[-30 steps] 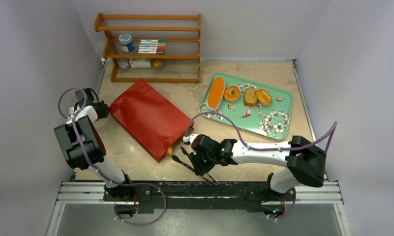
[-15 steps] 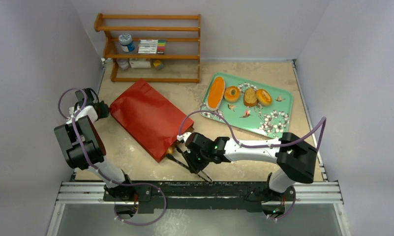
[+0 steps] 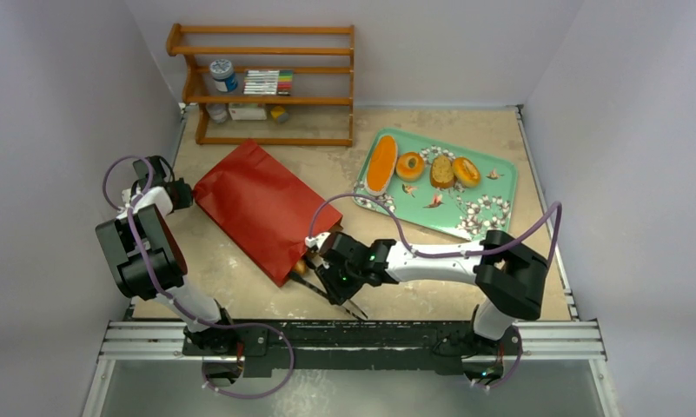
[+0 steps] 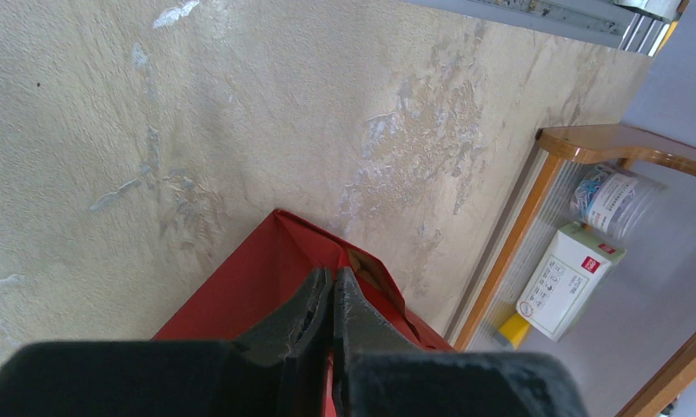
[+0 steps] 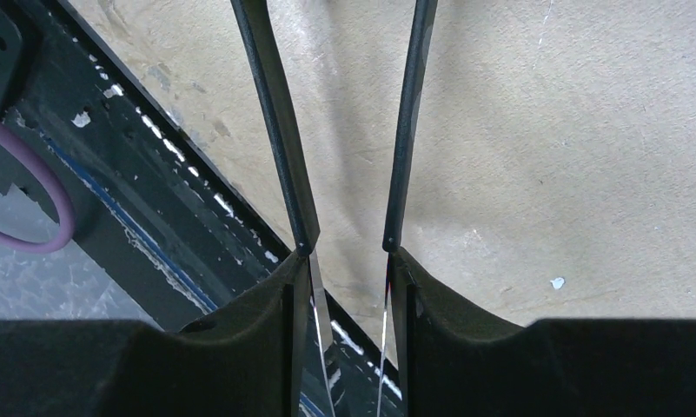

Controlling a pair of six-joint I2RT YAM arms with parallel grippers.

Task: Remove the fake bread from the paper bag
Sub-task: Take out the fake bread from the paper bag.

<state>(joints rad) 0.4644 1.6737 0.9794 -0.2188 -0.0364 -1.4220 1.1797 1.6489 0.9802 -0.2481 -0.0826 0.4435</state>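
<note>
In the top view, the right pincer (image 3: 327,294) has been brought leftward to the mouth of the paper bag (image 3: 261,208), at 7 o'clock on the bench (image 3: 431,122). Its jaws are held partly open around a pair of tongs, so another reach seems to be set up. One orange piece of fake bread (image 3: 301,266) peeks from the mouth, and four more lie on the tray (image 3: 492,195) at 2 o'clock. In the left wrist view, the left pincer (image 4: 331,291) is seen closed, apparently pinching the bag's folded end. In the right wrist view, the tongs' far ends are cut off, and neither bag nor bread is shown.
</note>
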